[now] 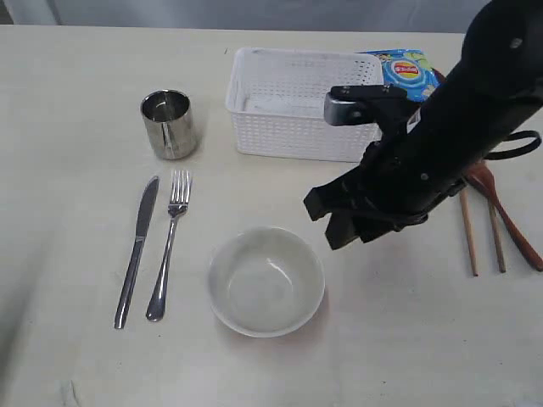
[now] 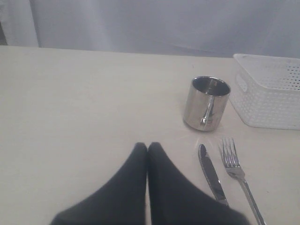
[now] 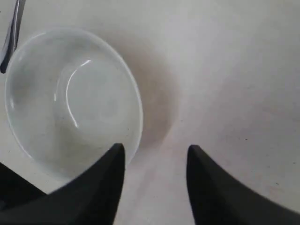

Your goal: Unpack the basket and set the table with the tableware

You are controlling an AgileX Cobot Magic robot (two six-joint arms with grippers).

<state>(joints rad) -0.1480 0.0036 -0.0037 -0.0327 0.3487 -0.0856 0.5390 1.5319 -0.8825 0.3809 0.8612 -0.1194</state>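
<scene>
The white basket (image 1: pixel 293 102) (image 2: pixel 269 91) stands at the back of the table (image 1: pixel 68 102). Left of it stands the steel cup (image 1: pixel 169 124) (image 2: pixel 206 103), and in front lie the knife (image 1: pixel 137 250) (image 2: pixel 212 176), fork (image 1: pixel 169 246) (image 2: pixel 236 171) and pale bowl (image 1: pixel 266 280) (image 3: pixel 70 98). Wooden chopsticks (image 1: pixel 479 233) and the dark red-brown spoon (image 1: pixel 509 216) lie to the right. My right gripper (image 1: pixel 322 227) (image 3: pixel 156 152) hangs open and empty just right of the bowl's rim. Left of the knife, my left gripper (image 2: pixel 147 146) is shut on nothing. The small brown plate is out of view.
A blue chip bag (image 1: pixel 405 68) lies behind the basket's right end, partly hidden by my right arm (image 1: pixel 458 127). A grey curtain (image 2: pixel 164 23) hangs beyond the table's far edge.
</scene>
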